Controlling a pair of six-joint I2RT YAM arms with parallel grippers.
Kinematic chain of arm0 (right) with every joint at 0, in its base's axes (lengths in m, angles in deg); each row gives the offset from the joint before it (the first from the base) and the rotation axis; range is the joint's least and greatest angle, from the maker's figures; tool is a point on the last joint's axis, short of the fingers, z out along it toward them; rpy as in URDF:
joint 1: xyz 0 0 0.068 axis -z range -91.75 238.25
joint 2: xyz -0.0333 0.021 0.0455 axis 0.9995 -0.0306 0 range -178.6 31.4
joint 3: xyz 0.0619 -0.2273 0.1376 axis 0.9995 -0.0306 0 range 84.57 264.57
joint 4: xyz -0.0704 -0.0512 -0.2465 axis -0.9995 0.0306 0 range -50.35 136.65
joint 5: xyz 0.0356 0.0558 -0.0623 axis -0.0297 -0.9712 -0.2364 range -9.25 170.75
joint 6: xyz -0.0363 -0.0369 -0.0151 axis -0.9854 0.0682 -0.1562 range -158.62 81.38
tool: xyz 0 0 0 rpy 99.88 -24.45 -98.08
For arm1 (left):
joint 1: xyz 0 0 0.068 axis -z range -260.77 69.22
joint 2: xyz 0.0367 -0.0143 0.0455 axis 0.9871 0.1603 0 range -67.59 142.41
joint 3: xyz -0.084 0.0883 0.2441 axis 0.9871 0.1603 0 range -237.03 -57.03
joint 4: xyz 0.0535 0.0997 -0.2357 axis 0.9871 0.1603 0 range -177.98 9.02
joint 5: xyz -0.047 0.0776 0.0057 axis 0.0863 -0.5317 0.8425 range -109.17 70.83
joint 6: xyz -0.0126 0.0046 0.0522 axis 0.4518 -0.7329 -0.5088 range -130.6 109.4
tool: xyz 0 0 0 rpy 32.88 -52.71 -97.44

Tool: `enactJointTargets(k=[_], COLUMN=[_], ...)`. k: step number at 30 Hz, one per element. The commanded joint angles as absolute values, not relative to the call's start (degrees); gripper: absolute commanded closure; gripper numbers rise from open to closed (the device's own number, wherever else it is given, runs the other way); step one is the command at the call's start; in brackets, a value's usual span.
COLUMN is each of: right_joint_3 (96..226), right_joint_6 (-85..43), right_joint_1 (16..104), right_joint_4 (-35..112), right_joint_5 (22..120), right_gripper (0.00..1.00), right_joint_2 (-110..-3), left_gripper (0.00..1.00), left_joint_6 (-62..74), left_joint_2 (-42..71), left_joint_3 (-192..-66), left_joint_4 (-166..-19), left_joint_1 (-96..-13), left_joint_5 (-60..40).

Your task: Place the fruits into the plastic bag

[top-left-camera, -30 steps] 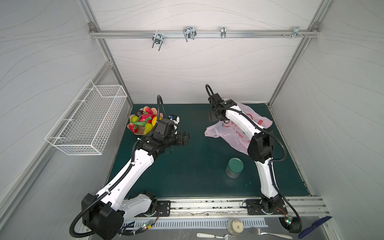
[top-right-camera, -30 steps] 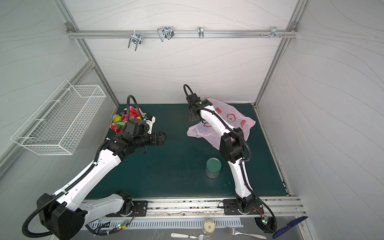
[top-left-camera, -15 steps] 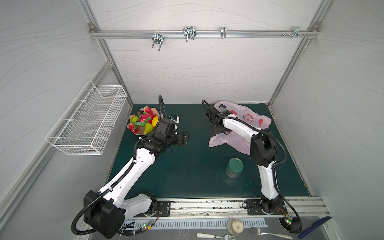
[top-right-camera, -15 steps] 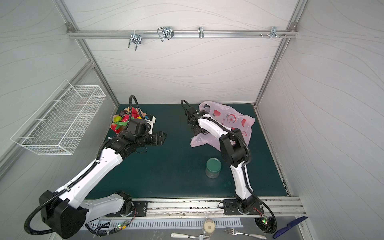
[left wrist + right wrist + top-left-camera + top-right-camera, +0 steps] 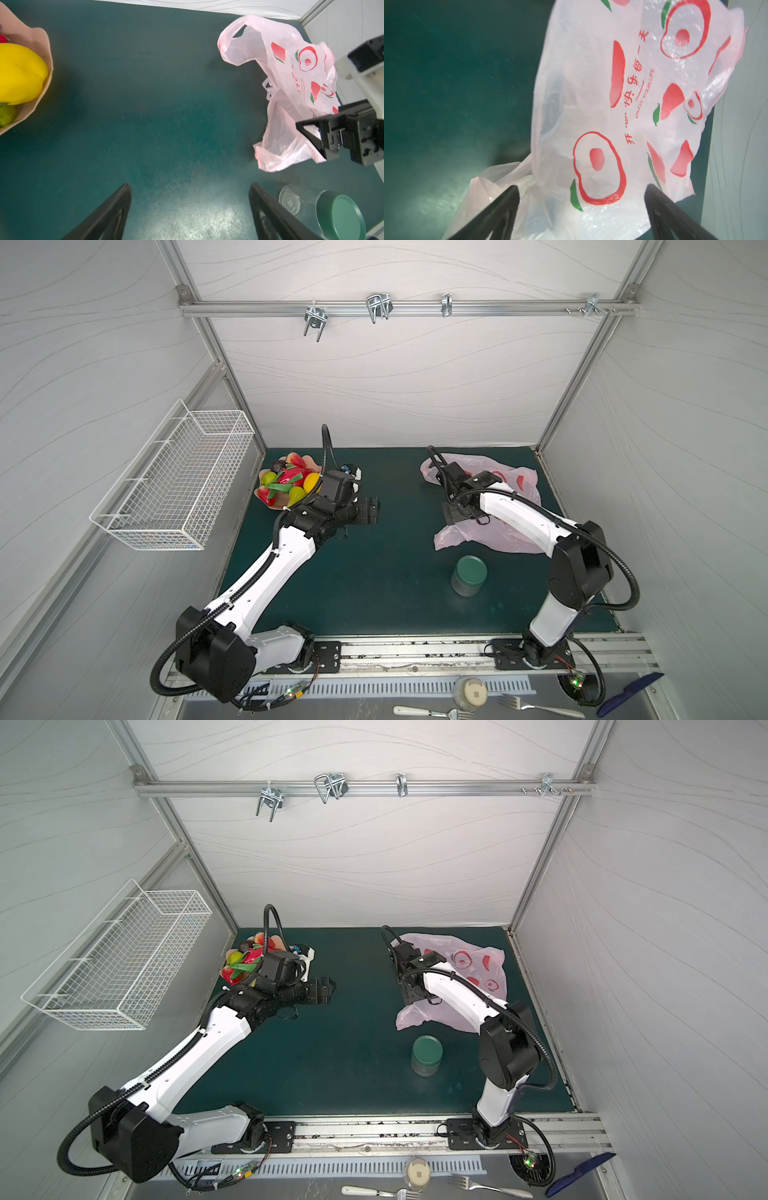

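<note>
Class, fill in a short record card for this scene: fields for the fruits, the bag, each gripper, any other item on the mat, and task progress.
fruits: piled in the peach dish, back left of the mat
plastic bag: crumpled, back right; no fruit seen inside
left gripper: open, empty, over bare mat near the dish
right gripper: open, over the bag
other item: green-lidded jar, upright, in front of the bag
progress: nothing bagged yet
</note>
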State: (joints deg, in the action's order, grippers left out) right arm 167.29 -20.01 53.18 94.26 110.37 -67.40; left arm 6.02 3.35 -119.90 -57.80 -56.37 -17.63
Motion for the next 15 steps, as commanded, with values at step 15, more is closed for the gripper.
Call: enactJointTargets(k=[15], right_joint_3=[176.1], right_joint_6=[-16.8], right_joint_1=[55.0], right_joint_4=[105.8], right_joint_5=[109.3], right_gripper=[0.02], right_joint_2=[-60.8], left_gripper=[0.1], left_joint_6=[6.1], left_joint_2=[12.0], left_joint_3=[-128.8], left_joint_4=[-61.1], left_joint_1=[-59.8], left_joint_5=[-10.4])
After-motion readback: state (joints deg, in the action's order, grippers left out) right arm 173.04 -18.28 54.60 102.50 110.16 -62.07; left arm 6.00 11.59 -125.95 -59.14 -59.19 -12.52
